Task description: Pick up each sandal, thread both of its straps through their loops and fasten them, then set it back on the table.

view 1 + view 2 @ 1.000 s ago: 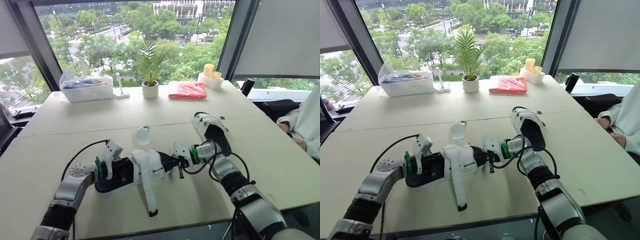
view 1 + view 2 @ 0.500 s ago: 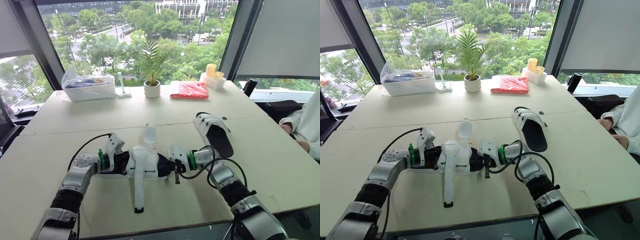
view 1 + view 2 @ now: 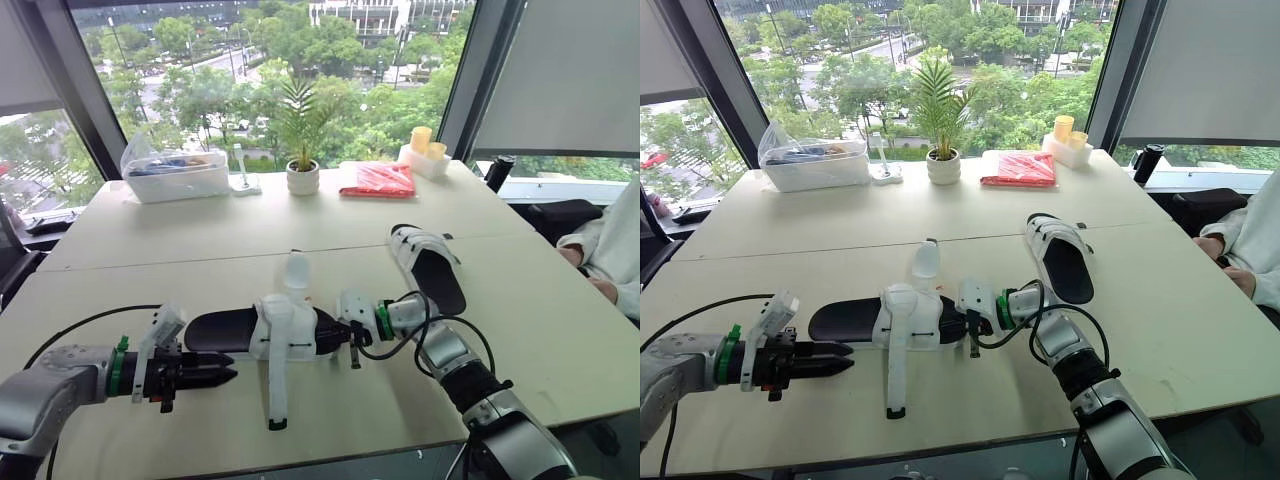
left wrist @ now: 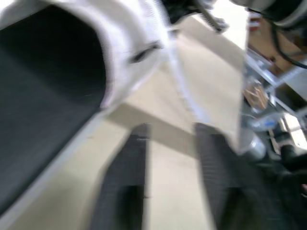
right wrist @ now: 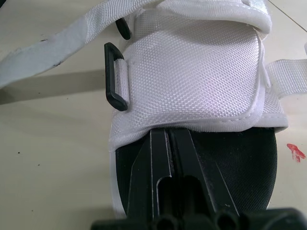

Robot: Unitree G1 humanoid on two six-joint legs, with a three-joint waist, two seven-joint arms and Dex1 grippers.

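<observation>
A sandal [image 3: 285,328] with a black sole and white upper lies flat on the table's middle. Its long white strap [image 3: 276,390] trails loose toward the front edge, and a shorter strap [image 3: 294,270] points toward the back. My right gripper [image 3: 333,332] is shut on the sole at one end, its fingers [image 5: 170,139] reaching under the white upper beside a black loop [image 5: 114,76]. My left gripper [image 3: 222,372] hovers open just in front of the heel end, its fingers [image 4: 127,191] apart with nothing between. A second sandal [image 3: 430,265] lies to the right.
Along the table's [image 3: 150,250] far edge stand a clear plastic box [image 3: 175,175], a potted plant [image 3: 300,170], a red packet [image 3: 375,180] and yellow cups [image 3: 425,150]. A person's sleeve [image 3: 610,250] rests at the right edge.
My left gripper moved off the sandal's heel end and drew back toward the front left. The sandal now rests flat, still held by my right gripper.
</observation>
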